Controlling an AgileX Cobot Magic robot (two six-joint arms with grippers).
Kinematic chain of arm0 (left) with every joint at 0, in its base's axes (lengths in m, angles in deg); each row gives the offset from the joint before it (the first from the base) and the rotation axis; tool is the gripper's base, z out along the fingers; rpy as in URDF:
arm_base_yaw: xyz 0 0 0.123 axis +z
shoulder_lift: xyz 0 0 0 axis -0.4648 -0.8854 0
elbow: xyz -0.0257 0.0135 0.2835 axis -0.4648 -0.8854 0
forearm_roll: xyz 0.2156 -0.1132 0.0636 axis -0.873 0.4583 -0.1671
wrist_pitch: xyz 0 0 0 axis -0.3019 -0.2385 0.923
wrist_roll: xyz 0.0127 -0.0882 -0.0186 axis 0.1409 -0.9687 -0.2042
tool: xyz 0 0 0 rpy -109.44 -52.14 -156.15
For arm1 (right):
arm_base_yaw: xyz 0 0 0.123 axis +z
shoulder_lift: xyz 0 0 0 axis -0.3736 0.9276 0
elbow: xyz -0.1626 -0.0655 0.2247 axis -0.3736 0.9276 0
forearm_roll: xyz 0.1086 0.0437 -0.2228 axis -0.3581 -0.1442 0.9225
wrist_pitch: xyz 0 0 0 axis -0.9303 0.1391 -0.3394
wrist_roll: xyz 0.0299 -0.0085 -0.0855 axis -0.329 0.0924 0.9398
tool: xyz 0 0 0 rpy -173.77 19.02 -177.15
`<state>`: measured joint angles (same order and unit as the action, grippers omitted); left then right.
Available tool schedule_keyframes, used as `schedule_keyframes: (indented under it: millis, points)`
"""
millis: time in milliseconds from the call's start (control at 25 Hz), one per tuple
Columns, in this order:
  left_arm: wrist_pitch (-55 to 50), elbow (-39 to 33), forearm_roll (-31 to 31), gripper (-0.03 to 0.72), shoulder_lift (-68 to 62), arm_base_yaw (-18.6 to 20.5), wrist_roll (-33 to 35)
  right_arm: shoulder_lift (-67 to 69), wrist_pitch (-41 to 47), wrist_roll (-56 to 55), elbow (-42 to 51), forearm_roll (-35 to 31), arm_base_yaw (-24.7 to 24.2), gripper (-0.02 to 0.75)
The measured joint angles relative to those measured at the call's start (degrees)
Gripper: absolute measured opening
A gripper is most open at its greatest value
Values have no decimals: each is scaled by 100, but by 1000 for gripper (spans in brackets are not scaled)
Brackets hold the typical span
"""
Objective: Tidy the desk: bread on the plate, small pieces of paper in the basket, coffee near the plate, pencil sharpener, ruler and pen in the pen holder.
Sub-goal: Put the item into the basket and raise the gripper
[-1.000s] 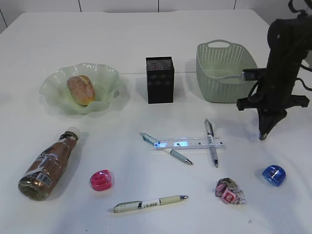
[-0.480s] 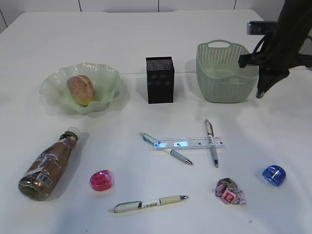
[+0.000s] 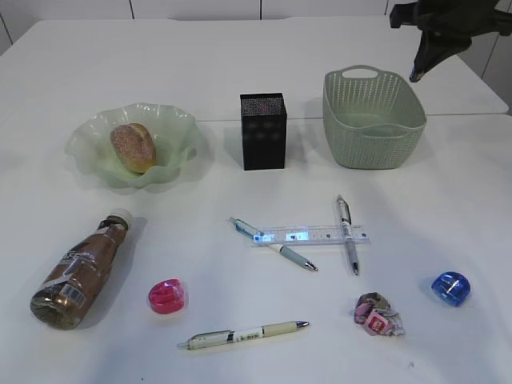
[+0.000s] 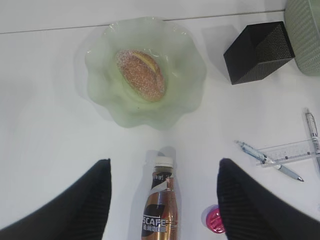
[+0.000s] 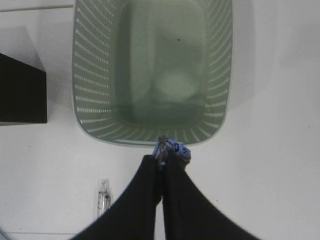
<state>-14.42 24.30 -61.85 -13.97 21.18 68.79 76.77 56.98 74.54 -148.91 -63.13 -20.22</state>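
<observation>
Raised and carried toward the far right corner of the desk (image 3: 240, 64) since a second ago, the right gripper (image 5: 165, 156) is now being held high above the basket (image 3: 373, 120), near its front rim in the right wrist view. Its jaws are being kept pressed together on a small crumpled wad of paper (image 5: 172, 149) with bluish print, which is sticking out at the tips. Nothing else has been shifted.

The left gripper (image 4: 165, 200) is being held with its fingers (image 4: 80, 205) spread wide and nothing between them, above the coffee bottle (image 3: 80, 268), which is lying on its side near the front left corner, cap toward the plate (image 3: 176, 128). The bread (image 3: 133, 147) is resting on that wavy green plate near the left edge. The black mesh pen holder (image 3: 262, 130) is standing between plate and basket.

Toward the middle front, the clear ruler (image 3: 312, 235) is lying across two pens (image 3: 272, 245) (image 3: 346, 234). A third pen (image 3: 244, 334) is lying at the front edge, with a pink pencil sharpener (image 3: 166, 295) to its left. A pink-and-white paper wad (image 3: 378, 314) and a blue pencil sharpener (image 3: 450, 288) are lying near the front right corner.
</observation>
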Motion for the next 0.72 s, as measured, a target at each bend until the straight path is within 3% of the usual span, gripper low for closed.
schedule_keyframes:
  millis: [720]
  points:
    - [0,0,0,466,0,0,0,1543,-198,473,-1750,-135,0,20]
